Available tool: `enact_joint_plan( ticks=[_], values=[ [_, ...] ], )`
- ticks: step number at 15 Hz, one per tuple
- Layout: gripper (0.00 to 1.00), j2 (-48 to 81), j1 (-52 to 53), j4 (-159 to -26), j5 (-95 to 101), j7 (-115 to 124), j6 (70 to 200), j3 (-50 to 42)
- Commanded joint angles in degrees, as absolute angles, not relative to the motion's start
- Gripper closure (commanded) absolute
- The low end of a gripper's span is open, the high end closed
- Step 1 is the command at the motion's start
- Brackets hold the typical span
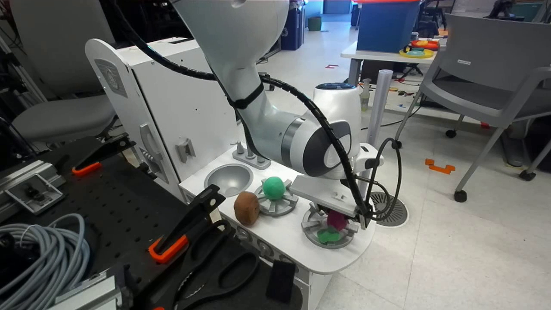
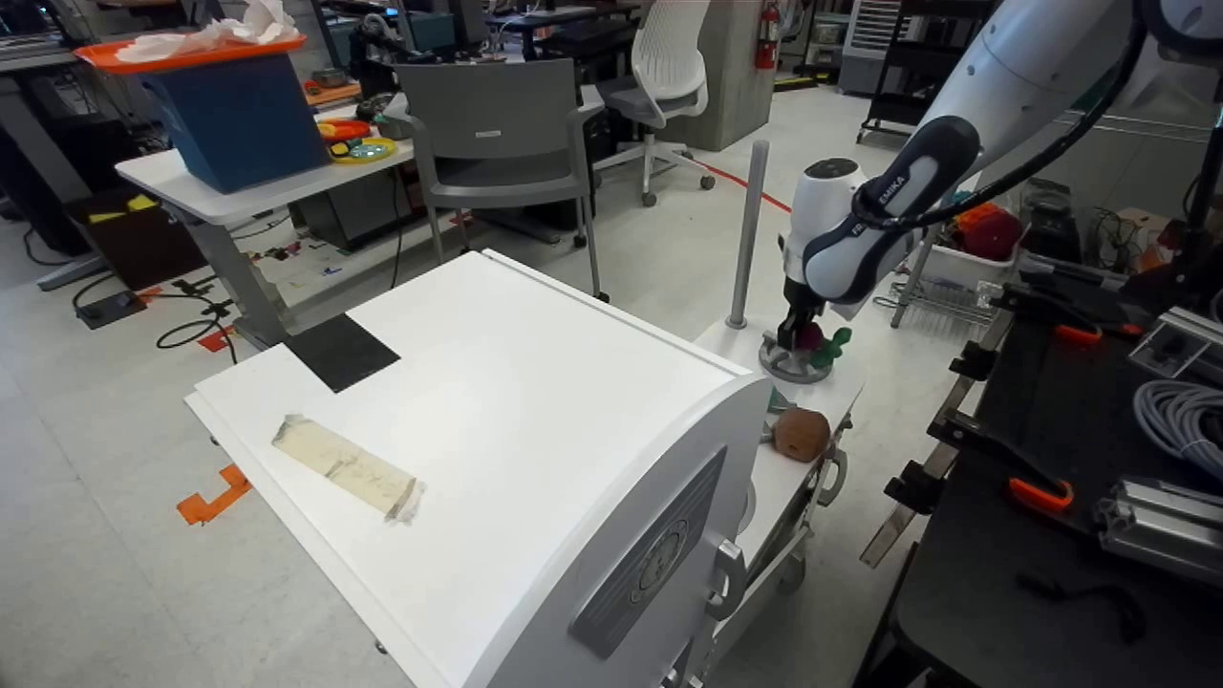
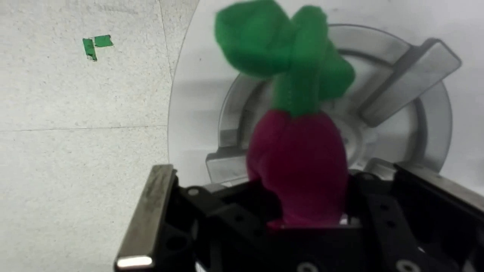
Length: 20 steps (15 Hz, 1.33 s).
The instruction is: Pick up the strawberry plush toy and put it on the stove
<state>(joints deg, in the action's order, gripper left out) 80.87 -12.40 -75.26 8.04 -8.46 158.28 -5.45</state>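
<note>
The gripper [image 3: 303, 185] is opening around the strawberry plush toy [image 3: 298, 151] over the burner grate [image 3: 414, 81], near the rounded edge of the countertop [image 1: 331, 260]. If released off-centre, it could roll off.
</note>
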Motion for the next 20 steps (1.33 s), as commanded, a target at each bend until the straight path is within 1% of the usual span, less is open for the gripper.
enact_joint_plan(
  ticks=[1,7,10,15,17,20],
  values=[
    [0.46,81.15,-11.86,-74.71,7.4,-8.46,155.42,-6.1],
    [0.02,75.52,-10.43,-82.84,8.79,-8.61,157.92,-5.44],
    [0.0,71.82,-9.29,-88.64,9.79,-8.6,160.88,-5.97],
    [0.0,62.8,-4.82,-102.11,10.04,-7.67,170.28,-6.87],
    [0.0,58.67,-4.29,-107.64,9.64,-7.64,172.0,-6.37],
    [0.0,53.7,-5.88,-113.56,9.39,-9.05,170.76,-4.66]
  ],
)
